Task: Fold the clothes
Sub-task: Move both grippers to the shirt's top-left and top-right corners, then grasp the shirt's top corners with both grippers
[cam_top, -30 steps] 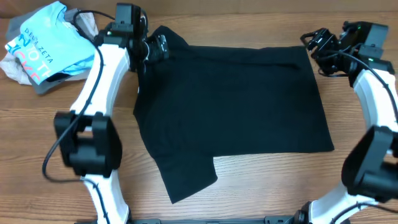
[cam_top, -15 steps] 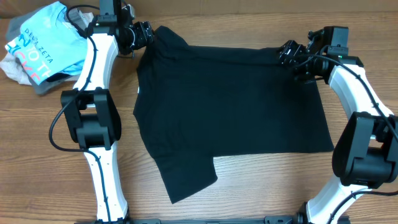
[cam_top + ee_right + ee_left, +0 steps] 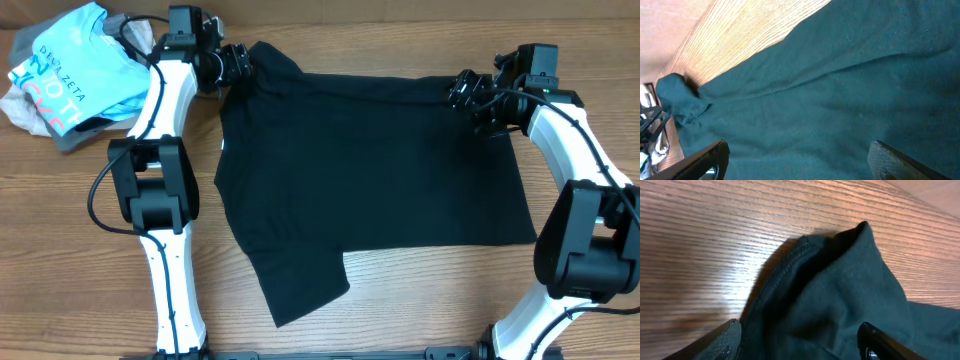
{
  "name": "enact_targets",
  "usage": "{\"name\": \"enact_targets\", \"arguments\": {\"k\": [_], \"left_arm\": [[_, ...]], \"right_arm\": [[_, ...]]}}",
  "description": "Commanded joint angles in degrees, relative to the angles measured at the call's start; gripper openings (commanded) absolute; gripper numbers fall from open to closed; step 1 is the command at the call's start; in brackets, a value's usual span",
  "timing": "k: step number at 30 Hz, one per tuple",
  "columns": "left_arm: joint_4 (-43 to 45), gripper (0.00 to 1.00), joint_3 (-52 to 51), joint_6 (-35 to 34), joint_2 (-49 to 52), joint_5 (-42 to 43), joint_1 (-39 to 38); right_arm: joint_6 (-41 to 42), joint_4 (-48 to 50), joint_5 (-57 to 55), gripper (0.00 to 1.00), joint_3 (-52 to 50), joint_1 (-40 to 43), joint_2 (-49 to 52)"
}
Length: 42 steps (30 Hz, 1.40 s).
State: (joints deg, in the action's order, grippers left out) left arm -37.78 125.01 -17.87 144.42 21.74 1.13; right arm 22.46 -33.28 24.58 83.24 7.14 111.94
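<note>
Fingertips of the left gripper sit at the black garment's far-left sleeve overhead, the right gripper at its far-right edge; it lies spread on the table, no fold made yet, seemingly. Left wrist: fingers parted astride a raised sleeve corner, unclamped. Right wrist: fingers wide above flat cloth, holding nothing

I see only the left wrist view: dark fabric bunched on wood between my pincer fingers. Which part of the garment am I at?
Observer: Overhead, the left pincer is at the far left corner of the black garment, which lies spread out.
Operator: And the other pincer?
Observer: The right pincer is over the far right corner, open.
Operator: Anything else nearby?
Observer: A light blue tee lies crumpled further left, apart from the garment.
</note>
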Motion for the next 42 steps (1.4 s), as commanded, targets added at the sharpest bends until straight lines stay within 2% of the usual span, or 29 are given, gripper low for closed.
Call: {"name": "enact_targets", "arguments": {"k": [1,6,10,16,21,26,29,31,37,42], "left_arm": [[1.6,0.76,1.5,2.1,1.5,2.8,-0.4],[2.4,0.72,1.5,2.1,2.5,3.4,-0.4],[2.9,0.63,1.5,2.5,2.5,3.4,-0.4],[4.1,0.61,1.5,2.4,2.5,3.4,-0.5],[4.5,0.43,1.5,2.4,2.5,3.4,-0.4],[4.8,0.36,1.5,2.4,2.5,3.4,-0.4],[4.6,0.36,1.5,2.4,2.5,3.4,-0.4],[4.6,0.37,1.5,2.4,2.5,3.4,-0.4],[4.2,0.36,1.5,2.4,2.5,3.3,-0.4],[4.0,0.34,1.5,2.4,2.5,3.1,-0.4]], "right_arm": [[-0.4,-0.1,-0.6,0.93,1.2,-0.1,-0.4],[-0.4,-0.4,-0.6,0.93,1.2,-0.1,-0.4],[-0.4,-0.5,-0.6,0.92,1.2,-0.1,-0.4],[-0.4,-0.7,-0.6,0.91,1.2,-0.1,-0.4],[-0.4,-1.0,-2.1,0.92,1.2,-0.1,-0.4],[-0.4,-1.3,-3.7,0.92,1.2,-0.1,-0.4],[-0.4,-1.2,-8.3,0.91,1.2,0.0,-0.4],[-0.4,-0.9,-8.9,0.88,1.2,0.6,-0.4],[-0.3,3.9,-11.0,0.88,1.2,2.1,0.4],[4.9,6.6,-9.9,0.87,1.2,2.8,3.9]]}}
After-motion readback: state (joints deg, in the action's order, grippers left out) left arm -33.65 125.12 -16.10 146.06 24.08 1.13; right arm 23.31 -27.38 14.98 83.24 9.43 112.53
